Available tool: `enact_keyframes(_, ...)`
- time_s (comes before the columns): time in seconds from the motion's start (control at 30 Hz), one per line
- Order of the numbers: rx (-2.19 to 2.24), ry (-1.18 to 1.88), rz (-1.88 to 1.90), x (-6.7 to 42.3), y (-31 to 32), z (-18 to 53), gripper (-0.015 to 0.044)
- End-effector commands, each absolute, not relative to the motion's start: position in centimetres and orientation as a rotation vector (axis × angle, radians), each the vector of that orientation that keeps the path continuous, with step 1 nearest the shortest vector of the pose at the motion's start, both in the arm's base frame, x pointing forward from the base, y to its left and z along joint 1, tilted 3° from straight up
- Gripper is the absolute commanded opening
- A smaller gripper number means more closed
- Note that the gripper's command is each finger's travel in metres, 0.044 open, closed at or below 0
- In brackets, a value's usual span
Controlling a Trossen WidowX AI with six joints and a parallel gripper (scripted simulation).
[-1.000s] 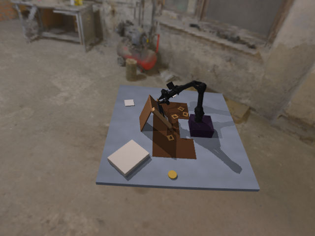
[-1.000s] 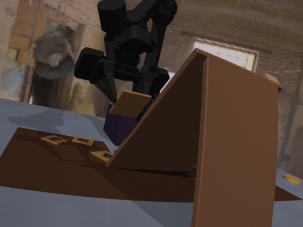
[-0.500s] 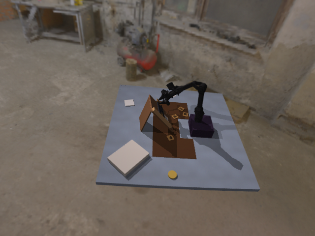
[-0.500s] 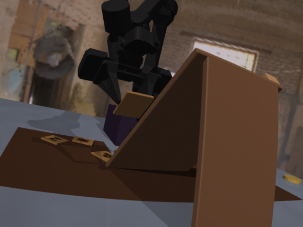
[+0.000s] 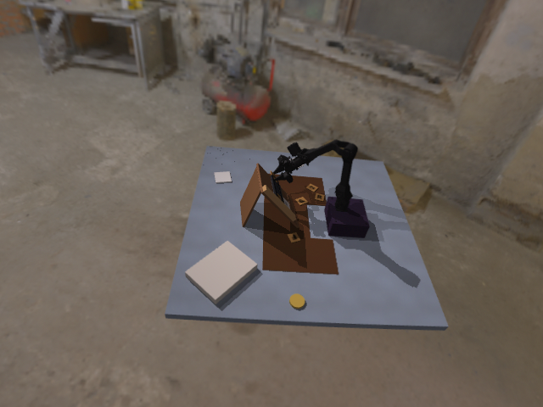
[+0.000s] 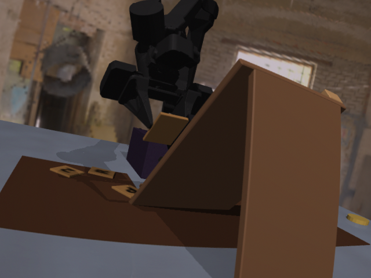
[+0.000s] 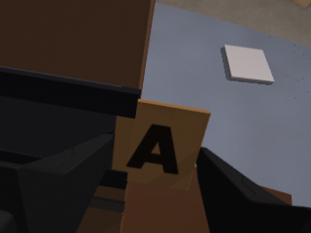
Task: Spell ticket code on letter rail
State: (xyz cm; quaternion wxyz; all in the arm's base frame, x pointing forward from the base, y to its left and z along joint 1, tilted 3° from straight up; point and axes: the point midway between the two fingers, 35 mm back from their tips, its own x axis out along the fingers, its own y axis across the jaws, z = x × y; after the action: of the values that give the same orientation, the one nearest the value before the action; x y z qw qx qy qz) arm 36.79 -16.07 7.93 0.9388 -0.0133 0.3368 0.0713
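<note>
Tan and square, the A tile [image 7: 162, 143] is clamped between the fingers of the gripper [image 6: 163, 119], held in the air at the upper end of the slanted brown board [image 6: 287, 155]. Four more tiles [image 6: 101, 172] lie on the brown mat [image 6: 59, 206] below. On the grey counter [image 5: 372, 284] sits a small white ticket [image 7: 248, 64].

From the counter's near edge, the board [image 5: 250, 193] stands at centre on the mat [image 5: 321, 260], the arm's base [image 5: 357, 227] at three o'clock of it. Three tiles [image 5: 311, 187] lie between them and one [image 5: 293, 237] at the board's six o'clock. The ticket [image 5: 222, 176] lies at eleven, the block [image 5: 221, 270] at seven, the disc [image 5: 296, 300] at six.
</note>
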Motion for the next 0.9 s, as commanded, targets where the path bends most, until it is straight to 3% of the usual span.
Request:
enact_keyframes(0.0,-0.025,0.688,0.14,36.7,-15.9,8.0,0.0)
enact_keyframes(0.87,-0.024,0.688,0.14,36.5,-14.6,8.0,0.0)
